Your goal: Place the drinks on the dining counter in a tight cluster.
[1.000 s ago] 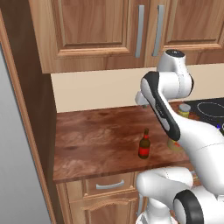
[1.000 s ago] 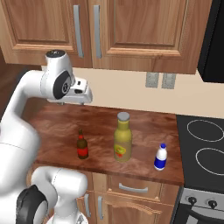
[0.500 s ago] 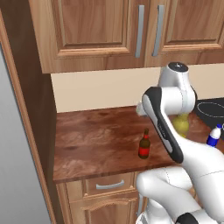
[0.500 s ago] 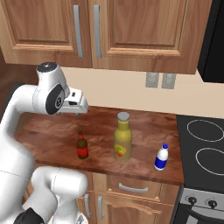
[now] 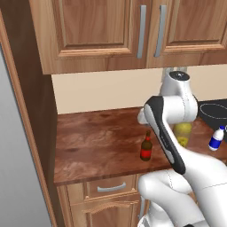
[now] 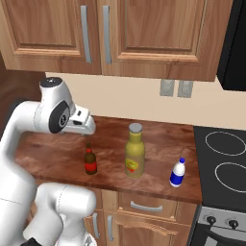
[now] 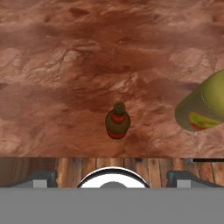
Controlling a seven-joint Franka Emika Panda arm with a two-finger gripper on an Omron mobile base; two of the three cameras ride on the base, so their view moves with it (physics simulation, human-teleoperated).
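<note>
Three drinks stand on a wood worktop point(image 6: 53, 153) backed by a beige wall. The small dark brown bottle point(image 6: 90, 161) point(image 5: 146, 148) with a red label is leftmost. The taller olive-yellow bottle point(image 6: 135, 153) point(image 5: 182, 133) is beside it, partly behind my arm in the left base view. The small white bottle point(image 6: 178, 173) point(image 5: 217, 139) is rightmost. My gripper point(image 7: 111, 177) is open and hangs above the brown bottle point(image 7: 117, 122), looking down on it, with the olive bottle point(image 7: 205, 107) at the right edge. The hand point(image 6: 81, 124) sits above and just left of the brown bottle. The dining counter is out of view.
A black stove top point(image 6: 223, 158) adjoins the worktop on the right. Upper cabinets point(image 6: 120, 33) hang over the back wall, which carries two outlets point(image 6: 175, 88). A tall wood panel point(image 5: 31, 133) closes the worktop's left end. Drawers point(image 6: 144, 207) sit below the front edge.
My arm has folded lower and the hand has dropped toward the worktop over the brown bottle. The bottles have not moved.
</note>
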